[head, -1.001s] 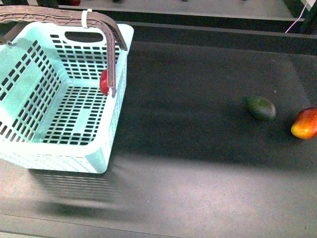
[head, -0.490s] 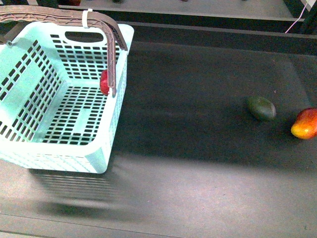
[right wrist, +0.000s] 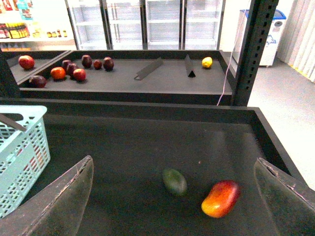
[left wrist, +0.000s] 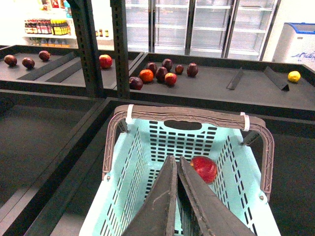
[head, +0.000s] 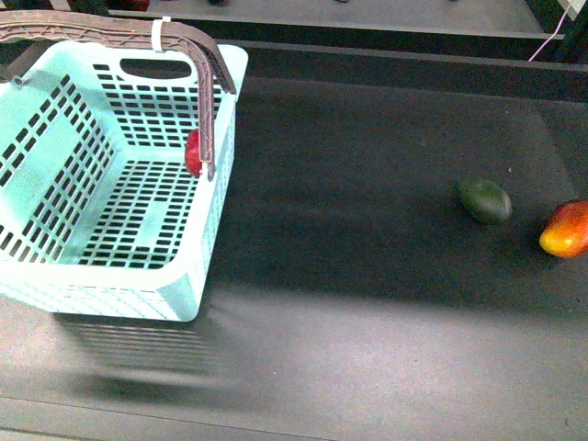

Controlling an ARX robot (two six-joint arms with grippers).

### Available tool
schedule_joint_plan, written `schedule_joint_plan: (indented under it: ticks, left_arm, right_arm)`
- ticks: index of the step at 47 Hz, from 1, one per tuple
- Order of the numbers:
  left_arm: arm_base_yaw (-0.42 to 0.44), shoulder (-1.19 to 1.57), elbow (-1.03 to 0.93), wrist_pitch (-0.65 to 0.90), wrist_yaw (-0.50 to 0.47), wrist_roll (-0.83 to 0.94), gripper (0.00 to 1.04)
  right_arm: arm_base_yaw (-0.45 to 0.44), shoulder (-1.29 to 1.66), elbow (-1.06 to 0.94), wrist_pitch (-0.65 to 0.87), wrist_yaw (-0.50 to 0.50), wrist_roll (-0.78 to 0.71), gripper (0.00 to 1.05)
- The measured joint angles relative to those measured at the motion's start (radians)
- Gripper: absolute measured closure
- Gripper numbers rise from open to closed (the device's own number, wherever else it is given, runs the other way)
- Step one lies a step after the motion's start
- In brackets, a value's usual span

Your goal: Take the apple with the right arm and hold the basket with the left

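Note:
The turquoise basket (head: 119,296) stands at the left of the front view, resting on the dark surface, its brown-purple handles (head: 209,64) raised. The red apple (head: 193,152) lies inside it against the right wall, partly hidden by a handle; it also shows in the left wrist view (left wrist: 204,168). My left gripper (left wrist: 176,160) is shut on nothing and reaches over the basket's inside. My right gripper (right wrist: 172,196) is open and empty above the dark surface, with the basket's corner (right wrist: 22,157) off to one side. Neither gripper shows in the front view.
A dark green oval fruit (head: 484,200) and an orange-red elongated fruit (head: 565,229) lie at the right of the surface; both show between the right fingers (right wrist: 174,181) (right wrist: 220,198). Shelves behind hold more fruit (left wrist: 160,73). A raised ledge (head: 386,64) bounds the surface at the back.

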Motion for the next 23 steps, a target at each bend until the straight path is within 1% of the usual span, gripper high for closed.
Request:
schedule_joint_plan:
  ticks: [14, 23]
  left_arm:
    - [0.000, -0.205, 0.000, -0.193, 0.000, 0.000, 1.01]
    - [0.000, -0.280, 0.000, -0.267, 0.000, 0.000, 1.01]
  right_arm:
    - [0.000, 0.000, 0.000, 0.000, 0.000, 0.000, 0.09]
    - [0.000, 0.000, 0.000, 0.000, 0.000, 0.000, 0.09]
